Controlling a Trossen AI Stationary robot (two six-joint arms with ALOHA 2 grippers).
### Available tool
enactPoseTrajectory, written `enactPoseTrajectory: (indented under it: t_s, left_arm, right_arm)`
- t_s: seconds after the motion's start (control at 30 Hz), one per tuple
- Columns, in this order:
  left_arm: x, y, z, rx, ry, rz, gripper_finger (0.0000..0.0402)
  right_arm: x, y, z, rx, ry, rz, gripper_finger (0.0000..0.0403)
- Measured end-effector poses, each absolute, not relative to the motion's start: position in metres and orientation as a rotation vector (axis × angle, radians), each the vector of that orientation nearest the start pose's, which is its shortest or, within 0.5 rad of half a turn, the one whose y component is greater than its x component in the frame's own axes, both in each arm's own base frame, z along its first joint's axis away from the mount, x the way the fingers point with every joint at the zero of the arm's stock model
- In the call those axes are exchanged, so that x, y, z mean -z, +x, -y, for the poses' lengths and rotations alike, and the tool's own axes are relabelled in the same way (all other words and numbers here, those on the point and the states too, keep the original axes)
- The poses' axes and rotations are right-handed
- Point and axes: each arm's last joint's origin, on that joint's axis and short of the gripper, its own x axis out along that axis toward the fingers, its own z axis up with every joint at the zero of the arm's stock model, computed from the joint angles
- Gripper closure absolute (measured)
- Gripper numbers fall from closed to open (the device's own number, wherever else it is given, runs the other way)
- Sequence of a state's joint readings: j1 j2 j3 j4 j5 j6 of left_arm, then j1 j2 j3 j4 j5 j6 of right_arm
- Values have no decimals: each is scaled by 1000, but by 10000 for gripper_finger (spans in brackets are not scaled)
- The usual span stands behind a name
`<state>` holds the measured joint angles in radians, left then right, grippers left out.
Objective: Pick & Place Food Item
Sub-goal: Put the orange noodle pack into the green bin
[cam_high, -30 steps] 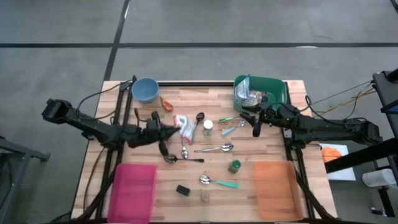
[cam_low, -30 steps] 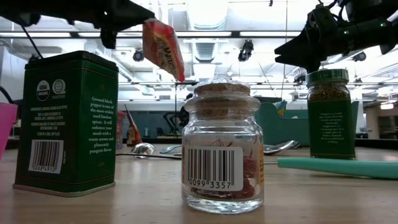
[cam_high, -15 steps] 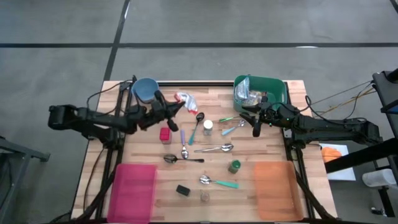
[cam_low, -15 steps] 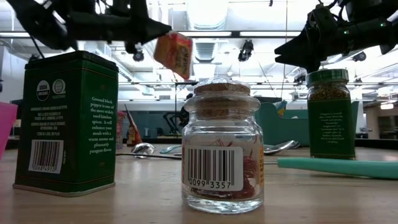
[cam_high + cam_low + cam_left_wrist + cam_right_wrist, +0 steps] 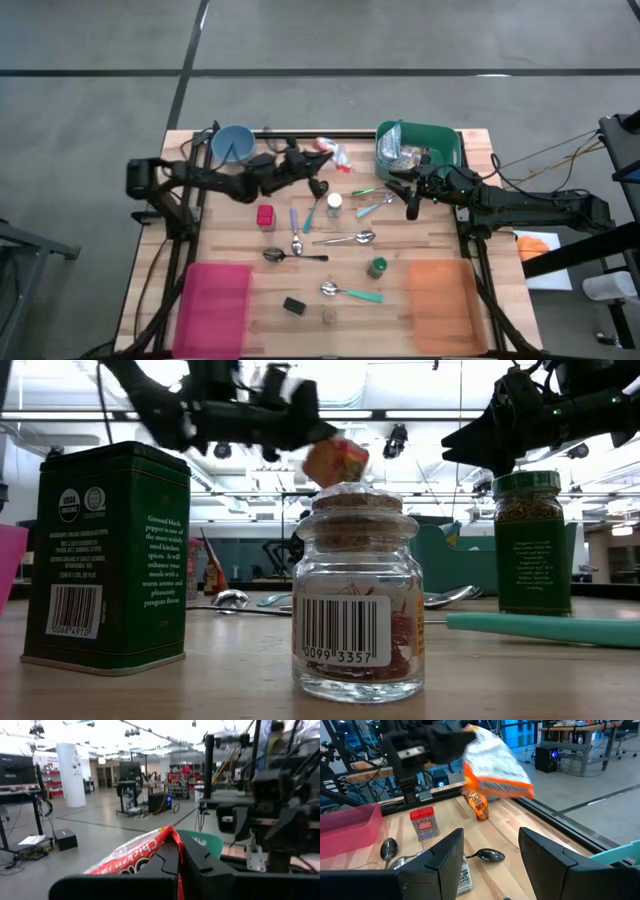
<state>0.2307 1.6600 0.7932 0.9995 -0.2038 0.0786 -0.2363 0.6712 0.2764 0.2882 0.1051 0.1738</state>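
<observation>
Carrying a snack packet (image 5: 331,152) clamped in its closed fingers, the left gripper (image 5: 312,163) hangs above the table's far edge, the green bin (image 5: 445,146) lying just rightward, beside the empty, half-open right gripper (image 5: 409,203).

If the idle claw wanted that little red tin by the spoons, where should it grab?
Across the red tin's flat sides, coming straight down from above. It stands upright and apart from the spoons, so there seems room for both fingers. The right claw waits open near the green bin.
</observation>
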Motion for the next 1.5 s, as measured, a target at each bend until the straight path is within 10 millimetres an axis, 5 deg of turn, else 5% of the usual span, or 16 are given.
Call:
enactPoseTrajectory:
  t_s: [0.67,0.87,1.5]
  left_arm:
    - [-256,440,-160,-285,70,-36,401]
    - [-250,467,-174,-253,56,-87,402]
    - [-222,486,-184,-234,-11,-145,401]
  right_arm:
    - [-219,153,40,349,179,-77,216]
    - [-219,153,40,350,180,-77,216]
    - [-219,153,40,349,179,-77,216]
